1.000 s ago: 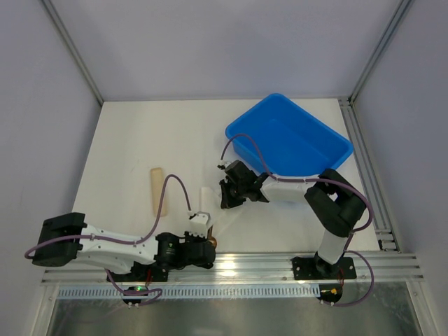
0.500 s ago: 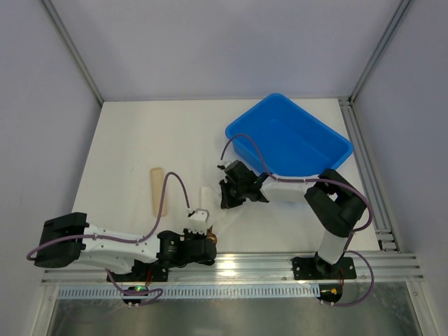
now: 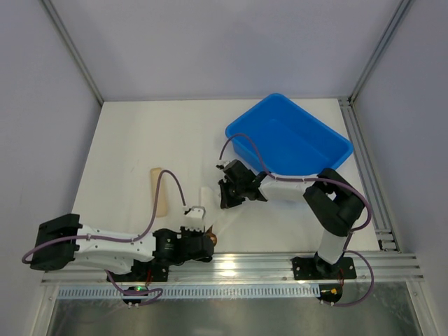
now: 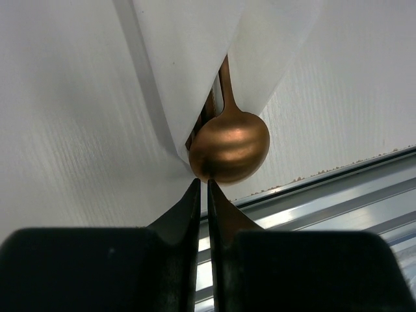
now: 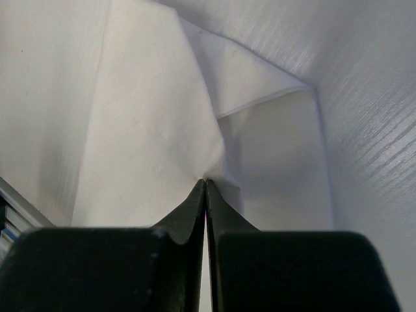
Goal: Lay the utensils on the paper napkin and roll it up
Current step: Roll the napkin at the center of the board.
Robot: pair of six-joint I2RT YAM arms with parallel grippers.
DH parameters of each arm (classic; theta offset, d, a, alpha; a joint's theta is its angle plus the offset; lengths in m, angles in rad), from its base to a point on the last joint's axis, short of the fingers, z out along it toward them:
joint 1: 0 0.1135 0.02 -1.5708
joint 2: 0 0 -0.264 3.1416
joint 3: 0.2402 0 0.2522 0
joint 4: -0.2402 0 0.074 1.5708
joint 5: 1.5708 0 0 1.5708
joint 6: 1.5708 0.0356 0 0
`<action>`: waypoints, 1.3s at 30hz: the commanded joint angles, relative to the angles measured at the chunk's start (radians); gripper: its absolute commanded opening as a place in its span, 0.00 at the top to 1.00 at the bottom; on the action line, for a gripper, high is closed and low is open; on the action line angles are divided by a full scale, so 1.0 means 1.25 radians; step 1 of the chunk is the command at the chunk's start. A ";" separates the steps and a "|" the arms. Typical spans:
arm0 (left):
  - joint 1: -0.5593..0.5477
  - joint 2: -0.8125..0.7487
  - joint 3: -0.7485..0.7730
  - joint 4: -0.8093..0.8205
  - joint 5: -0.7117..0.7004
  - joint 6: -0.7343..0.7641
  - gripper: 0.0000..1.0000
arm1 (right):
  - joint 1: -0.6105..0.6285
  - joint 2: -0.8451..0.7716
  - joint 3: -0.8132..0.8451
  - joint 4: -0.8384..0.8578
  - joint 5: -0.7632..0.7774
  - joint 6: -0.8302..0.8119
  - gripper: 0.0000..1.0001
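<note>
Your left gripper (image 4: 202,184) nearly closed (hold unclear), spoon (image 4: 229,146) bowl just past tips, handle runs far under napkin (image 4: 182,58); right gripper (image 5: 205,184) pinches napkin.

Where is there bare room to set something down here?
Bare: the far-left tabletop, between tan beige cylinder and blue plastic bin. Crowded: near centre, left gripper and right gripper on the white paper napkin over the gold-bronze spoon.

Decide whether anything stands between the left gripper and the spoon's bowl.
Nothing visible does. The left gripper sits right at the bare spoon bowl. The paper napkin covers only the handle beyond it.
</note>
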 commanded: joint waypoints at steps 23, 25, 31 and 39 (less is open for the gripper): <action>0.400 -0.170 0.067 0.165 0.268 0.332 0.84 | 0.006 0.009 -0.005 -0.037 0.042 -0.023 0.96; 0.418 -0.126 0.082 0.196 0.303 0.343 0.84 | 0.006 0.008 -0.005 -0.037 0.042 -0.023 0.96; 0.455 0.019 0.111 0.304 0.362 0.362 0.85 | 0.006 0.009 -0.007 -0.035 0.044 -0.021 0.96; 0.490 0.096 0.103 0.353 0.384 0.367 0.86 | 0.006 0.007 -0.012 -0.037 0.044 -0.021 0.96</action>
